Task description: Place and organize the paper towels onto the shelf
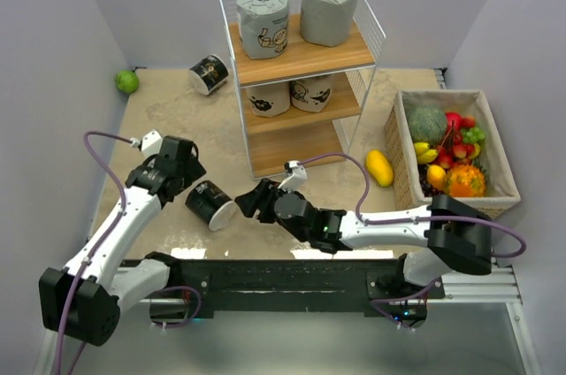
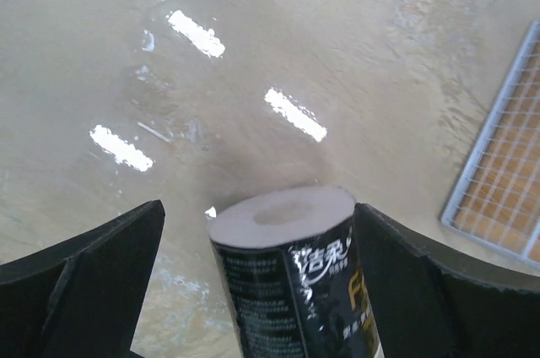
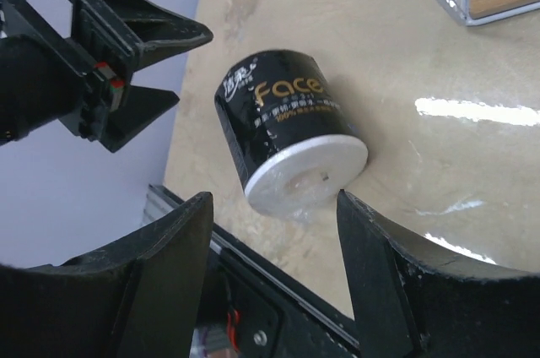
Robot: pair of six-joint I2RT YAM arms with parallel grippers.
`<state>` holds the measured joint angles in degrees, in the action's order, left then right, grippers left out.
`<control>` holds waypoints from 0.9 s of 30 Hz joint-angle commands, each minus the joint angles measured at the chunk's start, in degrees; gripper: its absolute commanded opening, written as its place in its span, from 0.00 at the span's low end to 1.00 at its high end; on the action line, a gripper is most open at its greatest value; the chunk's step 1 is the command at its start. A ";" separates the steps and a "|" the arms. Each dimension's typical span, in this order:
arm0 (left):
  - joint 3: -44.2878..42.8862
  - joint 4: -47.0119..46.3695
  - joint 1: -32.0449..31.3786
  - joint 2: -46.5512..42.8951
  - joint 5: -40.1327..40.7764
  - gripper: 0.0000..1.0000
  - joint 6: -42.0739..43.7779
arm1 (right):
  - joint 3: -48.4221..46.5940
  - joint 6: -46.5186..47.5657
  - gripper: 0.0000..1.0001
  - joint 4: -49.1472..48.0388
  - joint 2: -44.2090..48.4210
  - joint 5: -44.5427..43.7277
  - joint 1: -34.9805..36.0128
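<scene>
**Lying flat, flanked, not gripped**

Top view: black plastic-wrapped paper towel roll with gold print [image 1: 209, 202] on its side on beige table [image 1: 159, 110], well short of wooden wire-framed shelf [image 1: 292, 152]. Axis slanting from left gripper [image 1: 187, 182] toward right gripper [image 1: 246, 202].

Left wrist: fingers spread, straddling roll, nothing pinched.

Right wrist: fingers spread, white end just ahead, untouched.

Left judged nearer.

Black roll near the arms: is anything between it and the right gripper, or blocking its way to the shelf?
Nothing visible. The right gripper, jaws open, faces the white end of the black roll across bare table. The left gripper is at its other end, not between them. From roll to shelf there is only bare table.
</scene>
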<state>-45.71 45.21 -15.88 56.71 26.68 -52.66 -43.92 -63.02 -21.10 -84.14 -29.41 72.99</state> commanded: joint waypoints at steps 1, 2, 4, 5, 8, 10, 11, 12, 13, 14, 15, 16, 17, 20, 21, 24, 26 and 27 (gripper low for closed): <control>-3.24 -3.02 1.29 4.89 5.50 0.99 3.53 | -2.04 -3.70 0.65 -12.46 -4.88 -2.68 0.13; -3.24 -3.46 1.81 5.60 4.45 0.99 3.36 | -3.00 -3.68 0.65 -12.56 -6.55 -1.89 0.05; -3.33 -3.37 3.39 7.27 3.04 0.99 2.92 | -4.42 -6.21 0.65 -11.86 -9.54 -1.00 0.66; -3.42 -2.85 3.83 7.62 2.16 0.99 2.66 | -4.24 -6.58 0.64 -14.29 -9.99 -1.52 1.10; -2.11 -3.11 4.63 7.37 0.14 0.99 2.39 | -4.33 -6.59 0.64 -16.86 -11.57 -3.46 2.24; -0.96 -4.33 4.89 6.05 -3.01 0.99 2.39 | -5.21 -7.02 0.64 -17.65 -12.80 -3.90 2.24; 0.26 -4.78 4.98 5.70 -4.34 0.98 2.56 | -5.30 -7.20 0.64 -18.00 -13.24 -4.25 2.24; 0.80 -5.04 4.98 5.09 -5.66 0.98 2.31 | -5.21 -7.20 0.63 -18.36 -13.51 -4.95 2.24; 1.41 -5.31 4.98 4.91 -8.54 0.98 2.22 | -5.12 -7.03 0.62 -17.40 -13.25 -5.13 2.24; 2.64 -5.57 4.98 4.64 -10.22 0.98 2.30 | -5.30 -6.76 0.62 -15.83 -12.90 -5.57 2.24; 3.26 -6.01 4.98 4.20 -11.72 0.98 2.74 | -6.17 -6.06 0.61 -13.29 -12.37 -5.92 2.24; 4.65 -7.06 4.98 3.85 -15.30 0.98 3.35 | -6.87 -5.19 0.61 -8.30 -11.32 -6.53 2.24; 5.36 -7.41 4.89 3.59 -16.99 0.98 3.79 | -8.01 -3.96 0.61 -6.34 -10.79 -6.63 2.24; 7.65 -8.03 4.19 1.13 -22.01 0.97 4.06 | -9.68 0.44 0.57 1.74 -9.12 -6.54 2.24; 8.27 -8.12 3.93 -0.70 -22.80 0.96 3.80 | -11.34 2.53 0.56 4.12 -9.11 -6.36 2.33; 9.76 -8.30 2.96 -5.02 -25.70 0.92 2.74 | -12.77 4.92 0.52 9.93 -9.03 -5.75 2.24; 10.03 -7.86 2.78 -7.47 -26.15 0.92 2.13 | -11.89 5.71 0.49 10.47 -8.33 -6.62 2.24; 9.86 -7.34 2.70 -8.01 -25.71 0.92 2.13 | -11.72 7.55 0.48 10.47 -7.54 -6.89 2.24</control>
<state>-36.16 38.30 -12.51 52.56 5.10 -50.15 -54.74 -60.99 -16.27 -94.39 -32.21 75.11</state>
